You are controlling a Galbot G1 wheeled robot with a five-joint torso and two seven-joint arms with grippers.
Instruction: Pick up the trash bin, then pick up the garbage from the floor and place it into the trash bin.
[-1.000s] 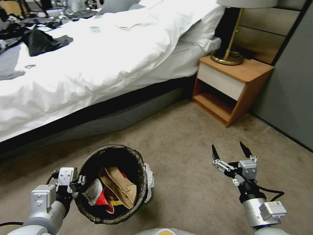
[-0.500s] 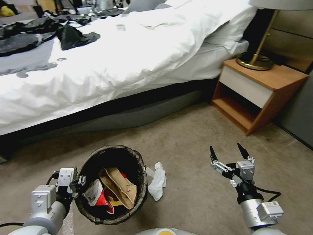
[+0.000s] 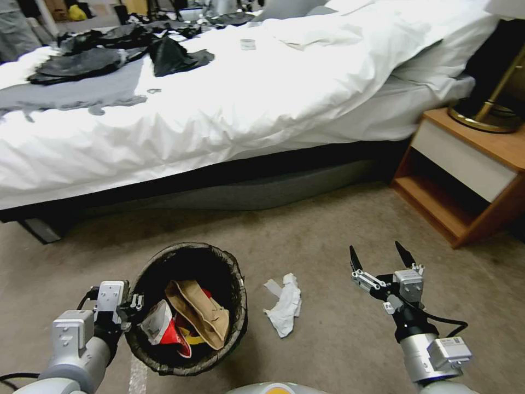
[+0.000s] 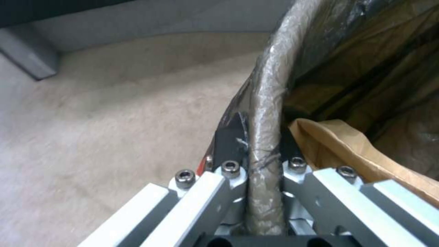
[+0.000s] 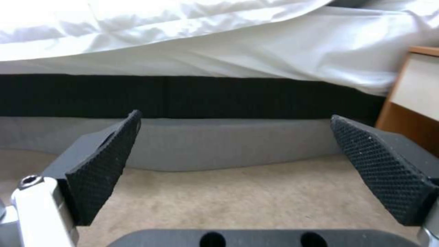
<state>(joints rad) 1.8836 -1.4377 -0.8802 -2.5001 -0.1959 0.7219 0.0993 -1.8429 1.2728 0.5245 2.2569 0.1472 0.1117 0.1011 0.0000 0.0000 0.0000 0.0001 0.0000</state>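
A: Trash bin (image 3: 188, 309) is seen at 7 o'clock of the head view, held off the carpet (image 3: 328, 230). Its dark-lined rim (image 4: 267, 103) is grasped by the left gripper (image 3: 135, 306), fingers (image 4: 228, 142) clenched one on each side of it.

B: Contents noted: a brown paper bag (image 3: 199, 312) on top, a red-and-white packet (image 3: 164, 328) at the bin's 8 o'clock, a yellow scrap beneath.

A: A crumpled white piece of garbage (image 3: 285, 303) is recorded on the carpet just beside the bin at its 3 o'clock, apart from it.

B: Right gripper (image 3: 380, 257) is held at 5 o'clock above bare carpet, fingers (image 5: 103, 171) spread wide, nothing between them, pointed toward the bed (image 3: 246, 104).
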